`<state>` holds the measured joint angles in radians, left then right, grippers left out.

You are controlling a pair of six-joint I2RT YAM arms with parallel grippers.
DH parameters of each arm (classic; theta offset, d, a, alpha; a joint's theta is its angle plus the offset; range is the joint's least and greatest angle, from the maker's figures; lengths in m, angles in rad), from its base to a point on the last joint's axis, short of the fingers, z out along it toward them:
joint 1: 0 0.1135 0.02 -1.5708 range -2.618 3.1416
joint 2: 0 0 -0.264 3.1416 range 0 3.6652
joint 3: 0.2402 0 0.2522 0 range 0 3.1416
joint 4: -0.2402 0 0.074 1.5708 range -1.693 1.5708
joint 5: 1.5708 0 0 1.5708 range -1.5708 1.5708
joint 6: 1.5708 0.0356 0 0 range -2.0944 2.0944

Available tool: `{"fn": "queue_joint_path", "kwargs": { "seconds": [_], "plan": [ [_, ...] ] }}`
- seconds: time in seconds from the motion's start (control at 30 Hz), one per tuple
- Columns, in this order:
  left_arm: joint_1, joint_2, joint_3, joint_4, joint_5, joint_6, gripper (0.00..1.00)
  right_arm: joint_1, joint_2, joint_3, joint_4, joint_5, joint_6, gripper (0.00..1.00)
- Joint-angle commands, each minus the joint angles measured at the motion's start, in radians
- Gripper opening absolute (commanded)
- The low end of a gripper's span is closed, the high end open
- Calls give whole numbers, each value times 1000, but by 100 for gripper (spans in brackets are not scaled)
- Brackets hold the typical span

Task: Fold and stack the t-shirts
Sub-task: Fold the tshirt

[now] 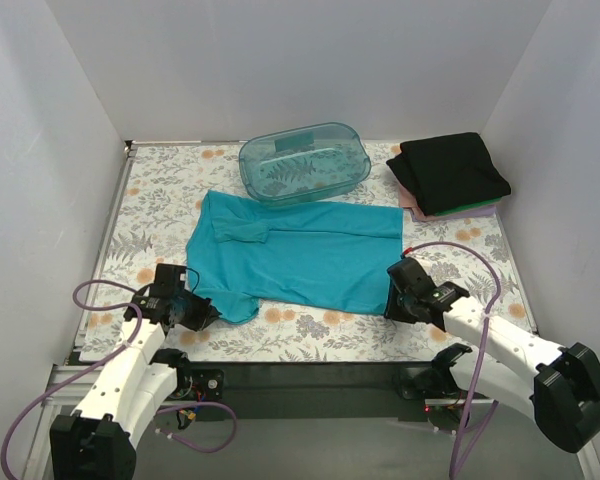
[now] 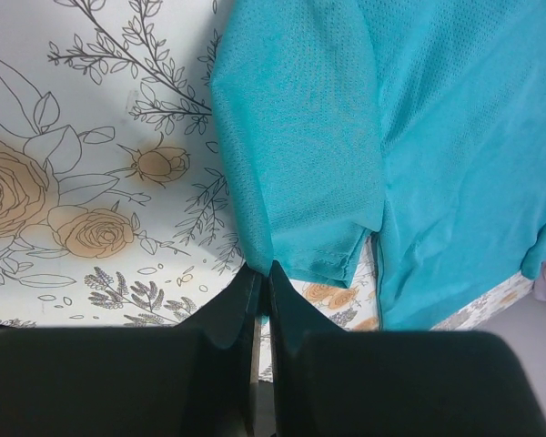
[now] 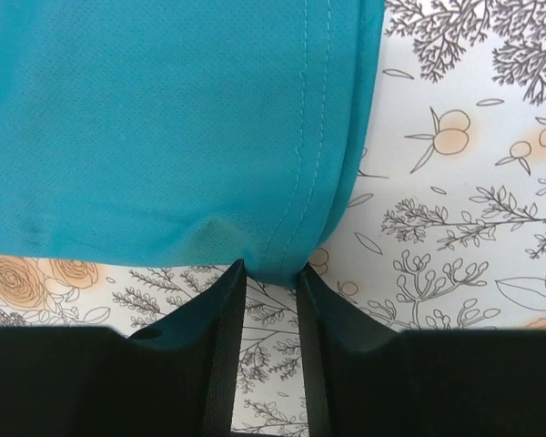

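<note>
While teal t-shirt [image 1: 310, 260] lies spread on counter [image 1: 160, 190], left fingers [image 2: 223, 319] clench sleeve edge at tips, right fingers [image 3: 209, 309] are closing on hem corner: pairing grips, probably for lifting near edge over. Folded stack [image 1: 455, 172] far beyond right fingers.

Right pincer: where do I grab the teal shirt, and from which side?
Its near right hem corner, approached from the near edge. The teal t-shirt lies flat with the hem to the right; that corner juts over the table straight ahead of the right pincer, so pinching it looks easiest.
</note>
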<state>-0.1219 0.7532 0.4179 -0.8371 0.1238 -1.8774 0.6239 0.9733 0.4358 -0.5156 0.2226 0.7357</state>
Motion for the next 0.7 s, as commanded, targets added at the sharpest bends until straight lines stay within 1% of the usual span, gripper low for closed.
{"fn": "queue_joint_path", "kwargs": {
  "seconds": [0.0,0.1,0.13,0.2,0.23,0.33,0.5,0.67],
  "plan": [
    [-5,0,24,-5,10,18,0,7,34,-35,37,23,24,35],
    [-5,9,65,-26,-27,27,0,7,51,-23,40,44,24,33],
    [-5,9,71,-28,-27,29,0,7,59,-16,42,47,25,25],
    [-5,6,76,-19,-12,32,0,7,62,-9,40,43,24,17],
    [-5,5,76,-13,-6,35,0,7,58,-6,40,34,24,10],
    [-5,9,82,4,7,40,0,7,30,6,31,24,8,1],
    [-5,54,125,45,33,50,0,5,-4,70,14,20,-18,1],
    [-5,149,196,92,56,54,0,-3,25,155,8,12,-68,1]
  ]
}}
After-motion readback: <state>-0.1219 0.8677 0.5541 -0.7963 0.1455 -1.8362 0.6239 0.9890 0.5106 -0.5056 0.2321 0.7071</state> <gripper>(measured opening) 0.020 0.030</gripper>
